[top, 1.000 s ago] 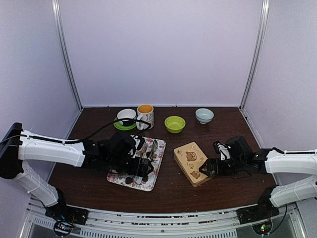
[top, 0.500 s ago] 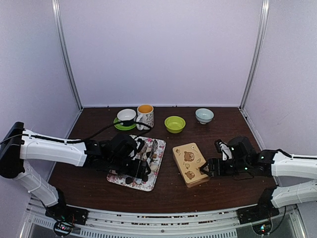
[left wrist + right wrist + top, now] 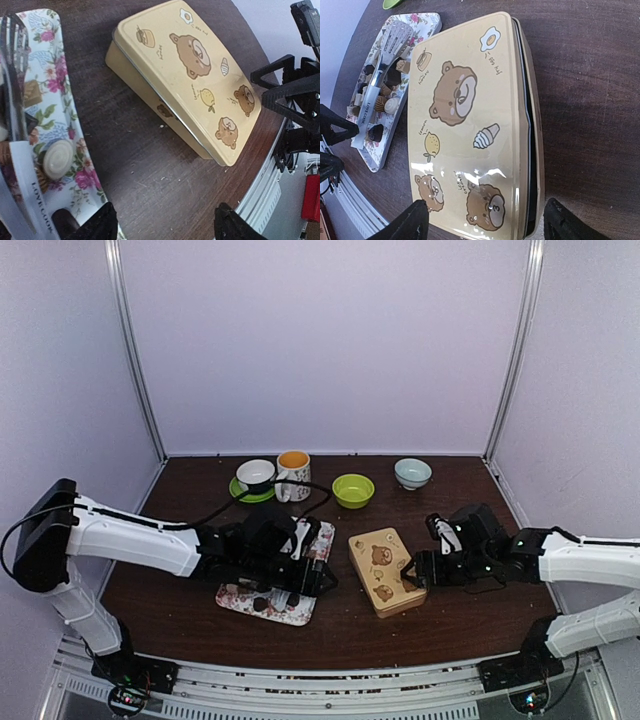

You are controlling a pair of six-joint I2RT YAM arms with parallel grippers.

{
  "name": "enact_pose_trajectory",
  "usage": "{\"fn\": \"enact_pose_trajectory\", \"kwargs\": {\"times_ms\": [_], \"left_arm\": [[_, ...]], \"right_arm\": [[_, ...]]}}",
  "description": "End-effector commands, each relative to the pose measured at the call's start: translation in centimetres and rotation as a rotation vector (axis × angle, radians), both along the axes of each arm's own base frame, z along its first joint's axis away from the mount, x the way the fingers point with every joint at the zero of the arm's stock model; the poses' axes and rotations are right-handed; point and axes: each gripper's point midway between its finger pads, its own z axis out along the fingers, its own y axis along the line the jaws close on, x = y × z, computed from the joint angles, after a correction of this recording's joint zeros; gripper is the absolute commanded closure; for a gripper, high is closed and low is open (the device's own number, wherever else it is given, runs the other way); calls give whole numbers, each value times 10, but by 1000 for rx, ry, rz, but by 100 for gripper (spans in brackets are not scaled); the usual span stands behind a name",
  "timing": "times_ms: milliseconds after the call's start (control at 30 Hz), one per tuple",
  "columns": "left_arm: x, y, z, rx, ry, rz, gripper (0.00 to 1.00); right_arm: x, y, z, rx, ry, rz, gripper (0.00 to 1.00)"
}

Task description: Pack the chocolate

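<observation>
My left claw [image 3: 322, 580] has slid right, from over the middle of the flowered rectangular tray [image 3: 236, 598] to its right edge. My right claw [image 3: 411, 574] has barely moved sideways, and the tan rectangular bear-print tin [image 3: 384, 568] has turned slightly on the table [image 3: 450, 502].

From above, the left gripper [image 3: 318, 580] covers much of the tray [image 3: 238, 598], and the chocolate [image 3: 261, 605] there is too small to sort by kind. In the left wrist view the tray runs off the left edge and the tongs [image 3: 22, 195] blur. The tin [image 3: 470, 125] hides its contents. The right wrist view crops the green bowl [image 3: 394, 3].
</observation>
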Motion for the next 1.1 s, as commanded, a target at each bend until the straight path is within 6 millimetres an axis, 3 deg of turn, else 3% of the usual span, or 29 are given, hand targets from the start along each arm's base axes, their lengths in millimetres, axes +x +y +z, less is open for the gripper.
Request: {"fn": "enact_pose_trajectory", "kwargs": {"times_ms": [0, 300, 467, 633, 733, 833, 1067], "left_arm": [[1, -36, 24, -153, -1, -33, 31], [2, -59, 12, -167, 35, -74, 34], [7, -61, -2, -121, 45, -65, 34], [5, -68, -6, -142, 69, -77, 36], [6, -74, -8, -154, 80, -82, 44], [6, -79, -8, -160, 83, -92, 45], [7, -86, -17, -147, 105, -104, 46]], "right_arm": [[5, 10, 4, 27, 5, -4, 22], [-6, 24, 2, 128, 40, 21, 35], [-10, 28, -3, 130, 67, 37, 36], [-7, 23, -9, 94, 67, 12, 35], [-3, 21, -11, 68, 66, 2, 35], [2, 20, -13, 38, 70, -16, 42], [9, 32, -10, 84, 74, -26, 46]]}}
